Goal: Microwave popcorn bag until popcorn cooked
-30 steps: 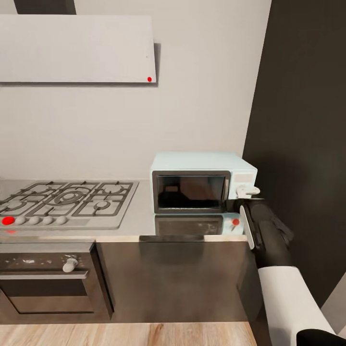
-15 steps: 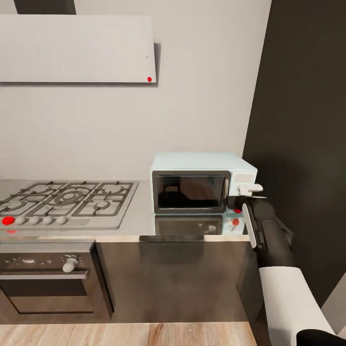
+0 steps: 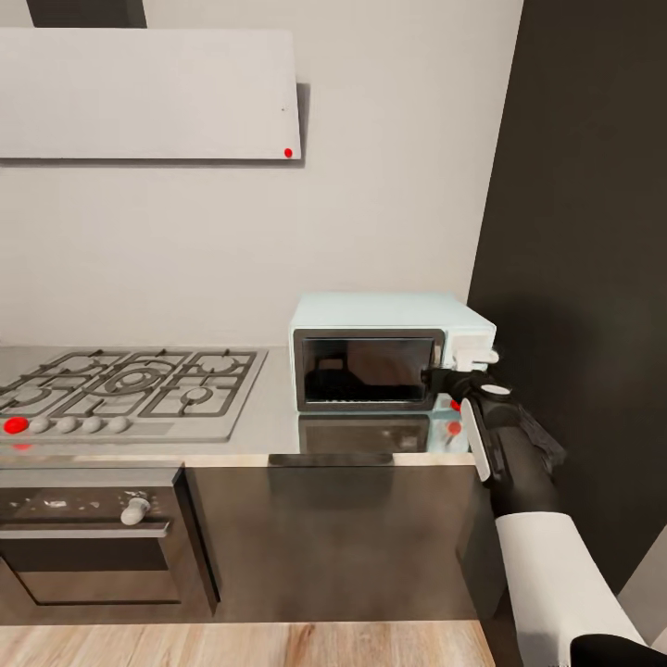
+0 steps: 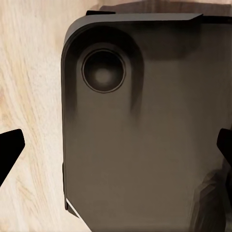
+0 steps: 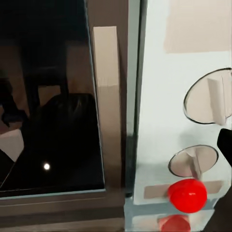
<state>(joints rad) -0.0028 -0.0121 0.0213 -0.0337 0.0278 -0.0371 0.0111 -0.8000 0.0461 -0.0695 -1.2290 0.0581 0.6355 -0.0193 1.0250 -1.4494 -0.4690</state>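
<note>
Microwave [image 3: 389, 354]: set on the countertop [image 3: 278, 408] beside the gas hob [image 3: 125, 389], door closed; right gripper [image 3: 456, 378] is held at its knob panel [image 5: 193, 106], finger spread undeterminable. Left gripper: fingertips [image 4: 10, 150] are seen parted, nothing grasped.

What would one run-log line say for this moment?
right pincer: at door edge of pale mint-blue box microwave | door: closed | microwave: on grey brushed-steel countertop

Just ahead of our black right gripper [image 3: 459, 378] we see the microwave [image 3: 389, 352] — pale mint-blue, with a dark glass door, a white knob panel and a red dot [image 5: 187, 195]. Beneath it the countertop [image 3: 269, 421] is shiny grey steel; off to the gripper's left, the hob [image 3: 120, 389] — grey under grey grates.
</note>
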